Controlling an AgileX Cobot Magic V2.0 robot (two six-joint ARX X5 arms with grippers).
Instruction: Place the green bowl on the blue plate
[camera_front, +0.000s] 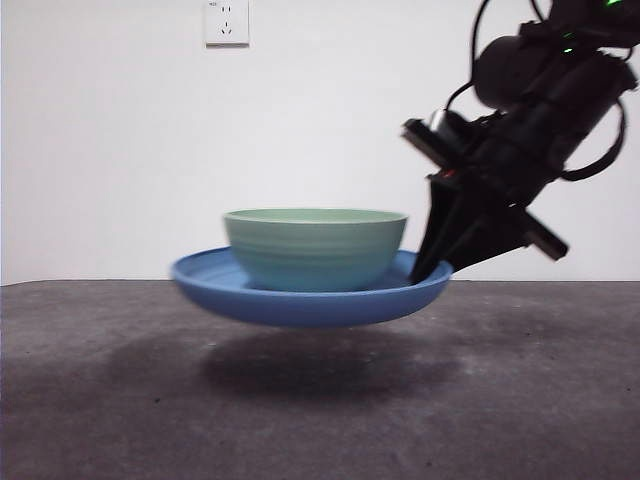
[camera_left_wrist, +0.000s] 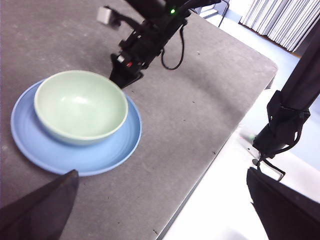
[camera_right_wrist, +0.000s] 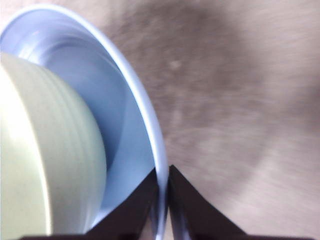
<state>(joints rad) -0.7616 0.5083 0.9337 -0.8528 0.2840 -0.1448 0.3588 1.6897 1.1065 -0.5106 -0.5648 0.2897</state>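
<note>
The green bowl (camera_front: 315, 250) (camera_left_wrist: 80, 105) (camera_right_wrist: 35, 165) stands upright in the middle of the blue plate (camera_front: 300, 305) (camera_left_wrist: 75, 160) (camera_right_wrist: 120, 95). In the front view the plate hangs level a little above the table, with its shadow on the surface below. My right gripper (camera_front: 432, 270) (camera_left_wrist: 121, 80) (camera_right_wrist: 162, 192) is shut on the plate's rim, one jaw inside the rim and one outside. High above the table and well off from the plate, my left gripper (camera_left_wrist: 162, 172) is open with nothing in it.
The dark grey table (camera_front: 520, 400) ends at an edge (camera_left_wrist: 210, 165) close to the plate in the left wrist view. A black arm base (camera_left_wrist: 282, 120) stands beyond that edge. A wall socket (camera_front: 226, 20) sits on the white wall behind.
</note>
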